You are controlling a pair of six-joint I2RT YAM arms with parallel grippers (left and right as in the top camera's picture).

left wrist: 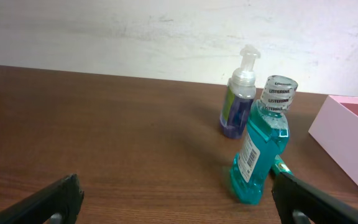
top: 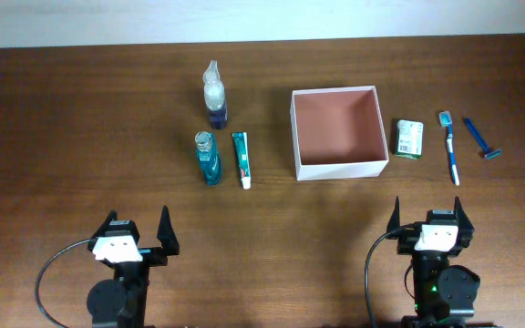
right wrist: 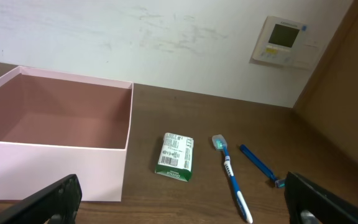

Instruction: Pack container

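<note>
The container is a square open box with white walls and a reddish-brown inside, at the table's centre right; it looks empty and also shows in the right wrist view and the left wrist view. Left of it stand a foam pump bottle, a teal mouthwash bottle and a lying toothpaste tube. Right of it lie a green-white packet, a blue toothbrush and a blue razor. My left gripper and right gripper are open, empty, near the front edge.
A wall thermostat panel hangs behind the table at the right. The wooden table stretches bare to the left of the bottles and between the objects and both grippers.
</note>
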